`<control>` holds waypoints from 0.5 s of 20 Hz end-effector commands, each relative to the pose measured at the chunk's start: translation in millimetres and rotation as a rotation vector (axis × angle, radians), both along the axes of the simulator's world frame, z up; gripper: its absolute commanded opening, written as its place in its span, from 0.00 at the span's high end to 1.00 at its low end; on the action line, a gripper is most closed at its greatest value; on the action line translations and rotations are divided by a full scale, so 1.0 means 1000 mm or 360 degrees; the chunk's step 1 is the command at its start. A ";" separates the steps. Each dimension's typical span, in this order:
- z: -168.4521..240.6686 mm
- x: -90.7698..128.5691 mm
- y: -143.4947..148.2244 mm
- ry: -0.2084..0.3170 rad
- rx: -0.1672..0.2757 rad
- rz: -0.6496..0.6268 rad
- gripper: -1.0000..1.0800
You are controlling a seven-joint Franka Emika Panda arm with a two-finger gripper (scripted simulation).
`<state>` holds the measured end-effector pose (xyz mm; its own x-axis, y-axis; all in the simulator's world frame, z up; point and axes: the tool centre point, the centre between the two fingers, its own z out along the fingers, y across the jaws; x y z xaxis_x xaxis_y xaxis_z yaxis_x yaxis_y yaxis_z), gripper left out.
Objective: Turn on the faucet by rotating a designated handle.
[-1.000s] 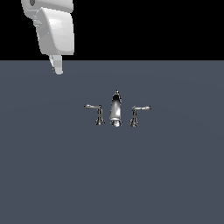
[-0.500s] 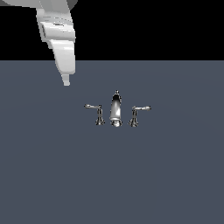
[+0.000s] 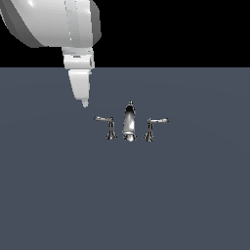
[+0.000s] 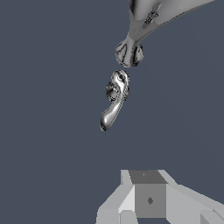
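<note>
The chrome faucet [image 3: 129, 123] stands in the middle of the grey surface, a taller central spout between two short levers. The handle [image 3: 106, 125] is the lever on the exterior view's left, its thin arm pointing left. The twin lever [image 3: 153, 126] points right. My gripper [image 3: 84, 102] hangs above and to the left of the handle, apart from it, its fingers together and holding nothing. In the wrist view the handle [image 4: 114, 101] lies ahead of my gripper [image 4: 146, 181], with the spout [image 4: 131, 48] beyond it.
A flat dark grey surface [image 3: 195, 195] carries the faucet. My arm's large white link [image 3: 49, 22] fills the upper left of the exterior view.
My gripper has come down and moved to the exterior view's right, closer to the left handle. The faucet has not moved.
</note>
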<state>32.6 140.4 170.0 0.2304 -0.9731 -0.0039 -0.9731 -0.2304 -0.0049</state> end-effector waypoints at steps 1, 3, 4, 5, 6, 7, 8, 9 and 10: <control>-0.015 0.016 -0.006 0.0001 -0.0005 -0.0104 1.00; -0.026 0.027 -0.011 0.0002 -0.0007 -0.0182 1.00; -0.031 0.032 -0.014 0.0002 -0.0008 -0.0220 1.00; -0.036 0.038 -0.016 0.0003 -0.0009 -0.0255 1.00; -0.041 0.042 -0.019 0.0003 -0.0010 -0.0289 1.00; -0.045 0.047 -0.022 0.0003 -0.0010 -0.0322 1.00; -0.049 0.051 -0.024 0.0004 -0.0011 -0.0352 1.00; -0.053 0.055 -0.027 0.0004 -0.0011 -0.0381 1.00; -0.056 0.059 -0.029 0.0004 -0.0011 -0.0407 1.00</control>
